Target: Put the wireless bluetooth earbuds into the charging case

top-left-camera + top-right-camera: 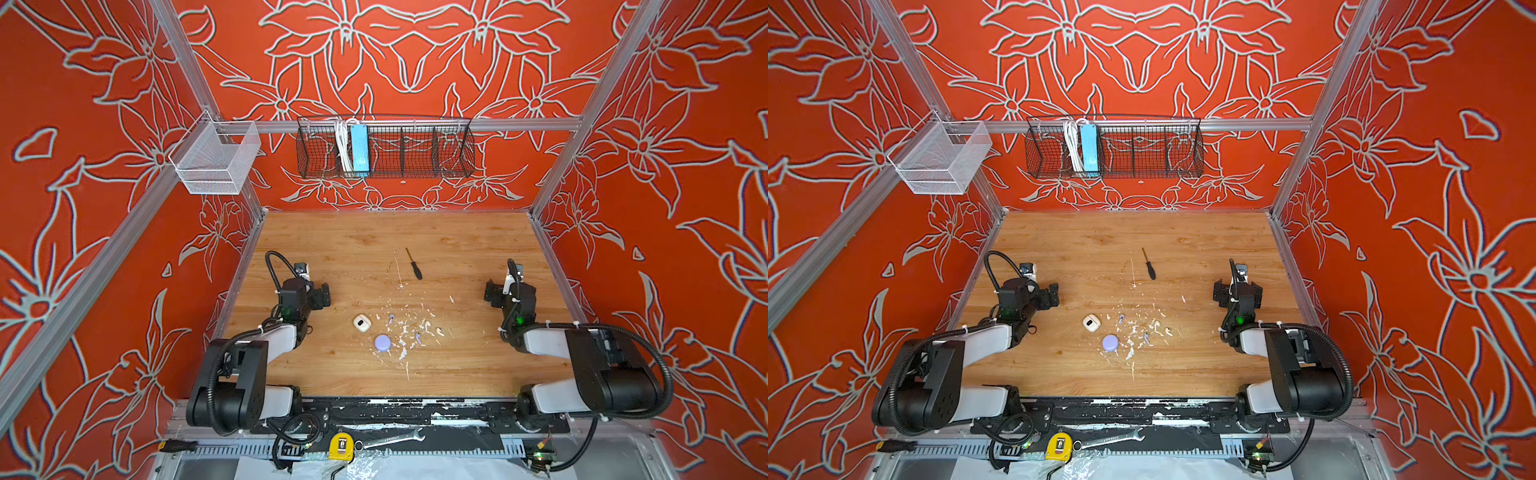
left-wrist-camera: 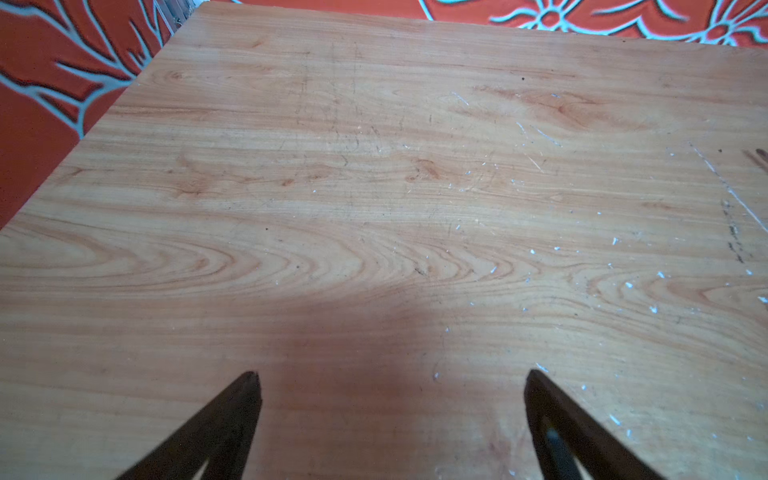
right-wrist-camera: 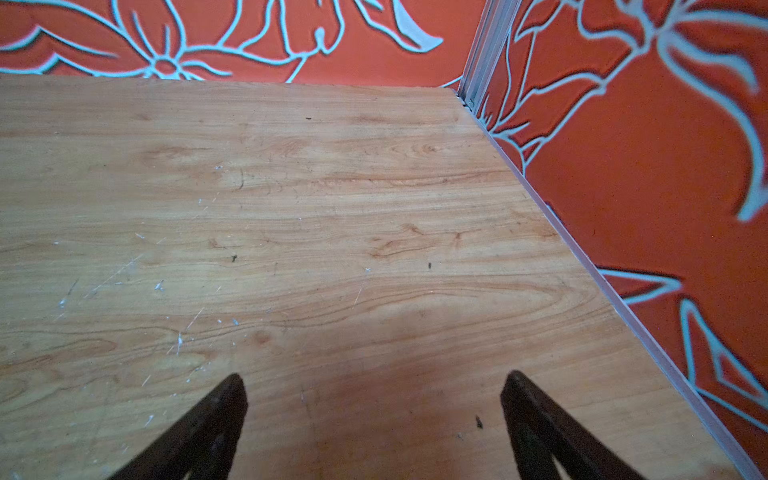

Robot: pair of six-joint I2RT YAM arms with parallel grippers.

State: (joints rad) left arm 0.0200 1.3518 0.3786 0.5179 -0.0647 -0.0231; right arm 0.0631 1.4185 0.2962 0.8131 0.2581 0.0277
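Plainly, both claws are spread wide and grip nothing: the left claw (image 2: 390, 376) and right claw (image 3: 374, 376) each hover over bare surface (image 1: 457, 249). The earbuds (image 1: 417, 337) lie loose at lower centre in both top views, just right of the cream case (image 1: 362, 323) and lavender case (image 1: 382, 343).

Earbuds (image 1: 418, 337): are being rendered too small in both top views for their lie to be told; the cream pair is being lost among white flecks (image 1: 403, 330).
Cream case (image 1: 362, 323): its lid state is being left untellable by blur.
Left gripper (image 2: 390, 380): finger bases are being cut off by the wrist view's edge.
Right gripper (image 3: 375, 378): finger bases are likewise being cut off.
Blue strip (image 1: 359, 149): is being partly screened by basket (image 1: 453, 166) mesh.
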